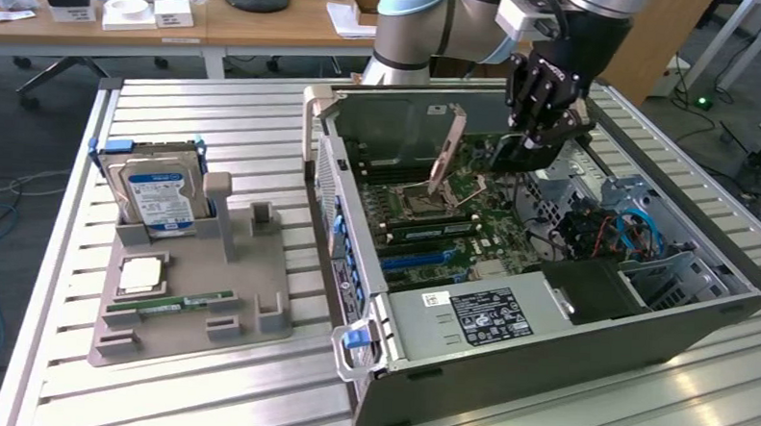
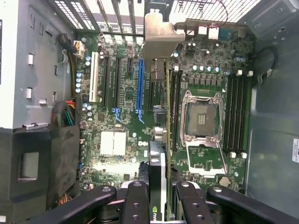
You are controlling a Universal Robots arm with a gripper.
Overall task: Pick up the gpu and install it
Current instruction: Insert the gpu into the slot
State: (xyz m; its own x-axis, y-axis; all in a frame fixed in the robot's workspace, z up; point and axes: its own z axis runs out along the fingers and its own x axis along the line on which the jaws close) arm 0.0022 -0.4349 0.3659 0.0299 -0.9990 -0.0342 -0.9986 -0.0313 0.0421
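My gripper [image 1: 534, 143] is inside the open computer case [image 1: 352, 270] and is shut on the gpu [image 1: 458, 149]. In the wrist view the gpu [image 2: 159, 163] is seen edge-on between my fingers [image 2: 135, 205], with its silver end bracket [image 2: 159, 39] toward the case's rear slot openings. It stands on edge over the motherboard [image 2: 121, 107], between the blue expansion slot [image 2: 140, 84] and the processor socket [image 2: 201, 119]. I cannot tell whether its lower edge touches a slot.
Beside the case, a grey parts holder [image 1: 243, 284] carries a hard drive with a blue label [image 1: 161, 199], a processor chip [image 1: 140, 275] and a narrow green memory stick [image 1: 171, 305]. The power supply [image 1: 479, 318] and drive cage [image 1: 667, 274] crowd the case's near end.
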